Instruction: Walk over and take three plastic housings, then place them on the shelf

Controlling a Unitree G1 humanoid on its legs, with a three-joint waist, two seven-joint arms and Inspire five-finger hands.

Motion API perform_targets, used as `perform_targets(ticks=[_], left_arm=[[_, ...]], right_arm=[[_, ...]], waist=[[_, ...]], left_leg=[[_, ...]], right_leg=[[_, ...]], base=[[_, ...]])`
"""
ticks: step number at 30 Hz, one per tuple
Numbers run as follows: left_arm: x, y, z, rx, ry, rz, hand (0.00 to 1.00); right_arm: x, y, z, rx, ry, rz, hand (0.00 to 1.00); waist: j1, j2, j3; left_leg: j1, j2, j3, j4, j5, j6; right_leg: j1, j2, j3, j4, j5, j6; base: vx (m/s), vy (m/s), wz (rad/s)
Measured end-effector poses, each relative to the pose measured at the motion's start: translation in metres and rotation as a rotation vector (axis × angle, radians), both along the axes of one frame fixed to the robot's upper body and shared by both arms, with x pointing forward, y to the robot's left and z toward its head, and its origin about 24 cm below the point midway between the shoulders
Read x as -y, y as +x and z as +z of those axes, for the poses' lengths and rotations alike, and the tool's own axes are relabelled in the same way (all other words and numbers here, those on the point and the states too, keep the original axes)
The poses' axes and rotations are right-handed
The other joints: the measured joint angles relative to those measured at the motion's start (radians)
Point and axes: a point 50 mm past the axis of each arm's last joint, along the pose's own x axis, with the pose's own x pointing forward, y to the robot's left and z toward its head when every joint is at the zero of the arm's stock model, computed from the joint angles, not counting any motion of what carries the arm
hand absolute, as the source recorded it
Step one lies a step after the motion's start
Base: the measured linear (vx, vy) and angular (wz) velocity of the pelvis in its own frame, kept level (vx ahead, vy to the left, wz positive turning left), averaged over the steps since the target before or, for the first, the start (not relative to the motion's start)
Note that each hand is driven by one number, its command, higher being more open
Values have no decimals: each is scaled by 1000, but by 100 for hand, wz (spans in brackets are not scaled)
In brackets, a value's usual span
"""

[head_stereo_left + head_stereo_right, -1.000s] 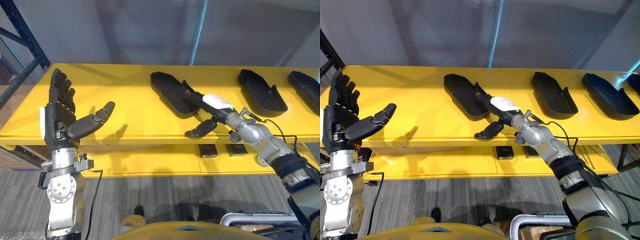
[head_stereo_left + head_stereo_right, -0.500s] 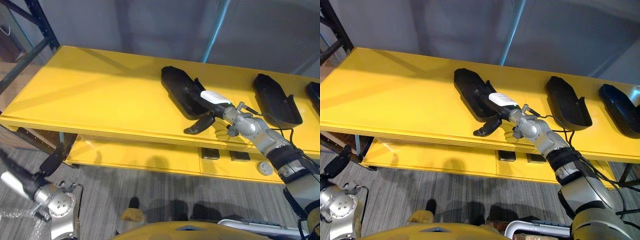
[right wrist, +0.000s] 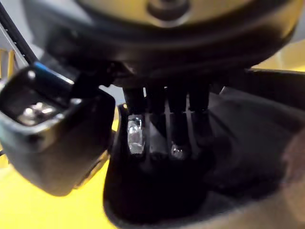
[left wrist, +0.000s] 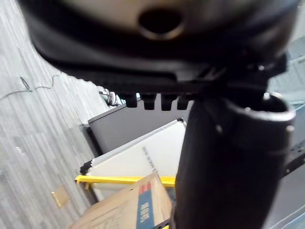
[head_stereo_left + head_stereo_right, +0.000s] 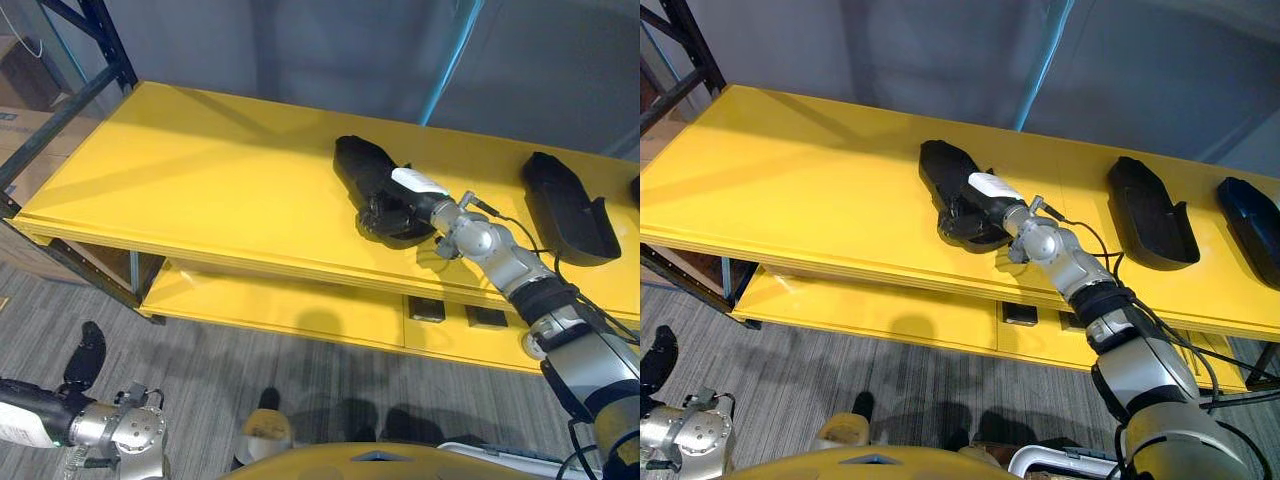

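Yellow shelf (image 5: 200,180), housing (image 5: 358,165) within right hand (image 5: 395,205)

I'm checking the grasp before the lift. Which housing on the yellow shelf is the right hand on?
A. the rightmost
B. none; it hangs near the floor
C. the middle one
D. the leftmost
D: the right hand curls its fingers over the near end of the leftmost housing; the middle housing and rightmost housing lie untouched.
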Motion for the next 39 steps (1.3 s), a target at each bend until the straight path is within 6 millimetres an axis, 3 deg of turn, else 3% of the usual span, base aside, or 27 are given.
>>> perform_targets(ticks=[4,13,21,31,36,37,39], left_arm=[[3,-4,-13,-59,-56,-25,100],[8,-4,-22,-79,-127,-76,100],[14,-1,-26,-65,-170,-98,100],[26,4,-31,-53,-229,-133,100],[28,3,-34,-35,-263,-121,100],[29,3,-34,-35,-265,-121,100],[33,6,-35,-38,-273,-140,100]], right_arm=[[-4,1,-3,-12,10,-4,0],[-9,5,-8,-43,63,-73,0],[-9,12,-13,-49,116,-273,0],[0,24,-4,-66,148,-521,0],[-2,28,3,-96,244,-547,0],[-4,29,3,-97,249,-544,100],[-9,30,5,-111,276,-529,100]], waist=[[-2,-3,1],[-9,-7,3],[-9,-5,4],[-2,7,12],[-6,12,15],[-7,13,16],[-12,15,17]], left_leg=[[-2,0,0,3,0,0],[-3,0,4,4,-1,1],[-9,0,8,22,-13,3],[-10,-3,8,22,-13,4],[-10,-2,11,22,-13,4],[-10,-2,11,22,-13,4],[-10,-2,12,24,-13,4]], right_leg=[[-1,0,1,0,0,0],[-6,-1,4,3,-1,0],[-18,-4,11,19,-8,0],[-20,-15,9,24,-8,2],[-20,-13,12,25,-9,1],[-20,-13,13,25,-9,1],[-20,-13,14,25,-9,1]], base=[[0,0,0],[0,0,0],[-5,0,-1],[0,0,0],[0,0,0],[0,0,0],[0,0,0]])
